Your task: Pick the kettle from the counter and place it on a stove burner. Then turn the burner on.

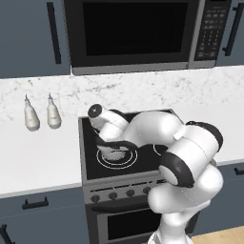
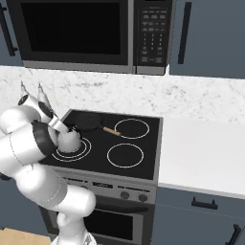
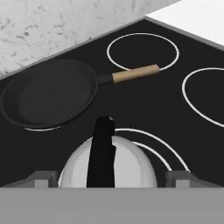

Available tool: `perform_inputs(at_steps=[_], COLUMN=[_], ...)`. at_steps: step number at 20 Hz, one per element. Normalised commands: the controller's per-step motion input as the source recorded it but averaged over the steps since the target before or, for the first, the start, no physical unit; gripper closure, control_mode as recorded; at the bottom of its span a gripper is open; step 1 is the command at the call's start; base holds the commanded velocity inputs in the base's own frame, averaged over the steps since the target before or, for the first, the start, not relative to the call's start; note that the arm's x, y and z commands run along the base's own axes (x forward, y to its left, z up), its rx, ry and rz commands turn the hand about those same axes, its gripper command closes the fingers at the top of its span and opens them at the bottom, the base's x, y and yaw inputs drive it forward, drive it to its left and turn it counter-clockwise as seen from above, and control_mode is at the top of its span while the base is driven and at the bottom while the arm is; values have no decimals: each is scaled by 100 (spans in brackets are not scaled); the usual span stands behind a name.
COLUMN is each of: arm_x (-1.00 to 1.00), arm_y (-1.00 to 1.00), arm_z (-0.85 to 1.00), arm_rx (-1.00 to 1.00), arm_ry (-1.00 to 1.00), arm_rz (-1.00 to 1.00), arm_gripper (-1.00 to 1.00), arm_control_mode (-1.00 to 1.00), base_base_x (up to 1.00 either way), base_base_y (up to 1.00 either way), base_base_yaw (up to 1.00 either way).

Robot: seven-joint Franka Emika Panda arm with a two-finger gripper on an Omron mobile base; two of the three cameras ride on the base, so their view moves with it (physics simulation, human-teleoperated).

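The small silvery-grey domed kettle [image 3: 107,168] with its black top handle sits on the double-ringed black-glass stove burner [image 2: 84,149], lower centre of the hand view. The gripper [image 3: 107,180] straddles it with jaws spread wide, seemingly not touching. Placing looks done; switching on remains.
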Motion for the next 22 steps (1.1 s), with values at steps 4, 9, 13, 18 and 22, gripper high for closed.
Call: perform_inputs(at_steps=[4, 9, 13, 18, 22], arm_x=[-46, -100, -100, -100, -100], arm_y=[3, 3, 0, 0, 29], arm_z=[48, 1, -26, -82, -99], arm_rx=[0, -6, -7, -15, -16], arm_ry=[-18, -29, -27, -5, -2], arm_rz=[0, 11, 13, 19, 25], arm_gripper=[-100, -100, -100, -100, -100], arm_control_mode=[-100, -100, -100, -100, -100], base_base_x=[0, 0, 0, 0, 0], base_base_y=[0, 0, 0, 0, 0], base_base_yaw=[0, 0, 0, 0, 0])
